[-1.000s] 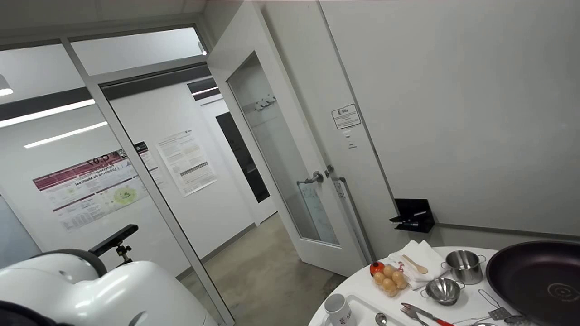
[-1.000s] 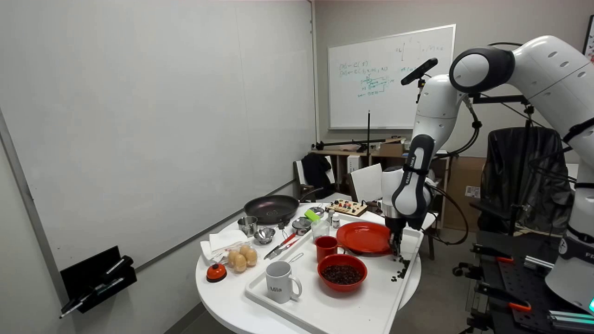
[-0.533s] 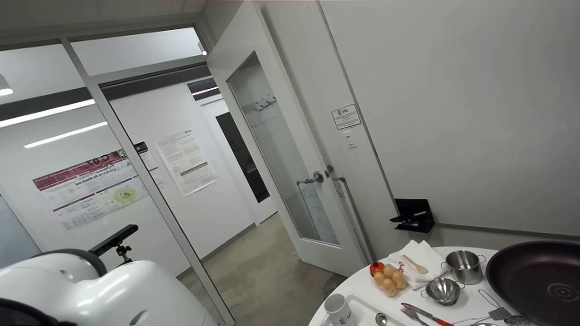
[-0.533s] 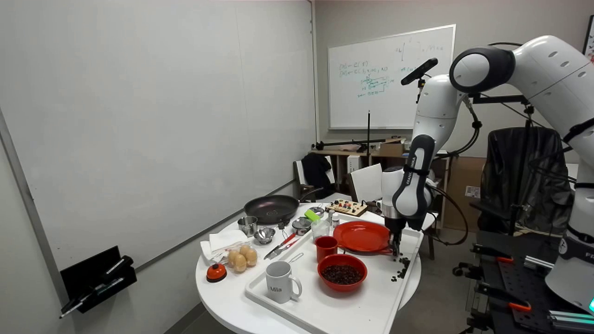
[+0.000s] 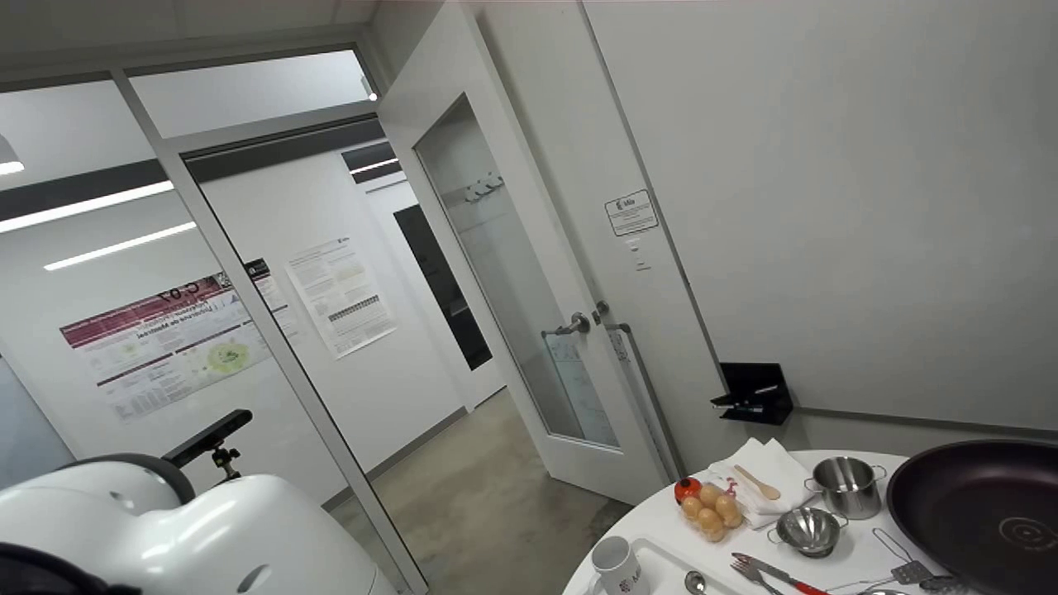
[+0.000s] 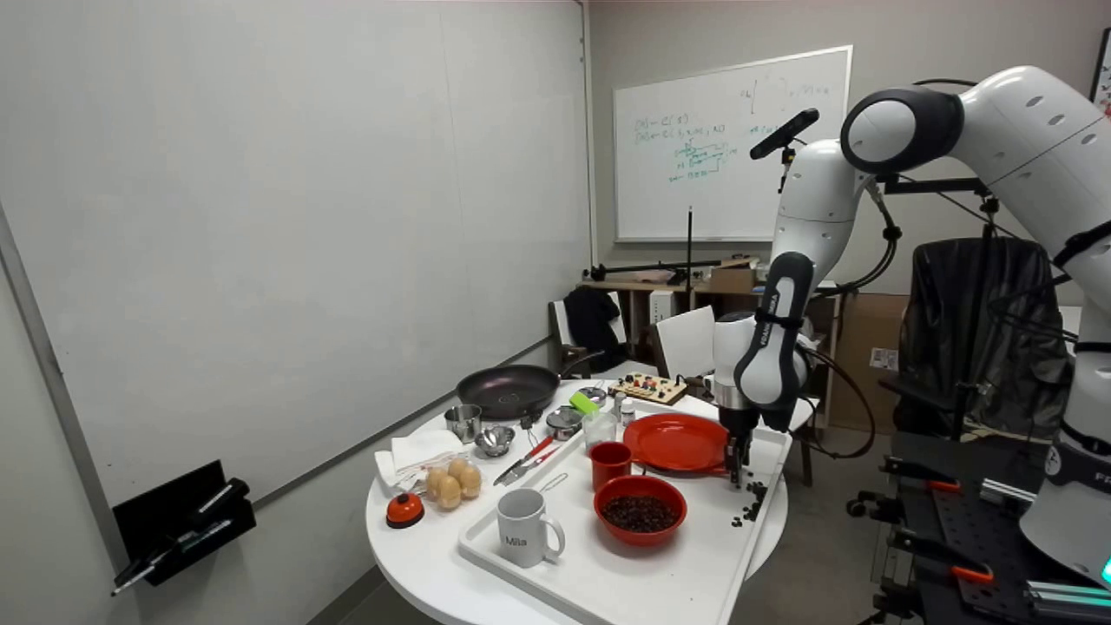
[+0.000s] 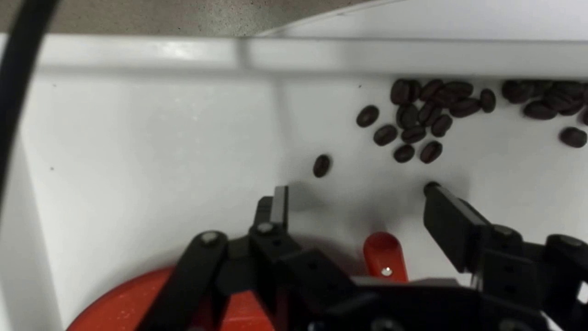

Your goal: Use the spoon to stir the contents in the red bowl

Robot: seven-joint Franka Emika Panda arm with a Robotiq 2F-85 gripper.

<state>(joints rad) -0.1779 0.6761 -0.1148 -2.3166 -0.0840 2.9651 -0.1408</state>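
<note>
Jaws apart near what's likely the spoon's red handle (image 7: pixel 385 256), I've probably just let it go. Next: finish opening, lift away.

We record a round white table (image 6: pixel 417 555) bearing a white tray (image 6: pixel 668 582). Within the tray, near its left corner, we find a lettered mug (image 6: pixel 521 528), upright; farther back, a red cup (image 6: pixel 610 469), and beyond it to the right, a red plate (image 6: pixel 677 441). Left of the tray we list a red dome (image 6: pixel 404 506) on a black base, brown eggs (image 6: pixel 449 488) just beside it, a white cloth (image 6: pixel 425 451), and, at the far side, a frying pan (image 6: pixel 508 392). We note a whiteboard (image 6: pixel 733 152) on the far wall (image 6: pixel 720 35) and, in an exterior view, an open door (image 5: pixel 529 289).
</note>
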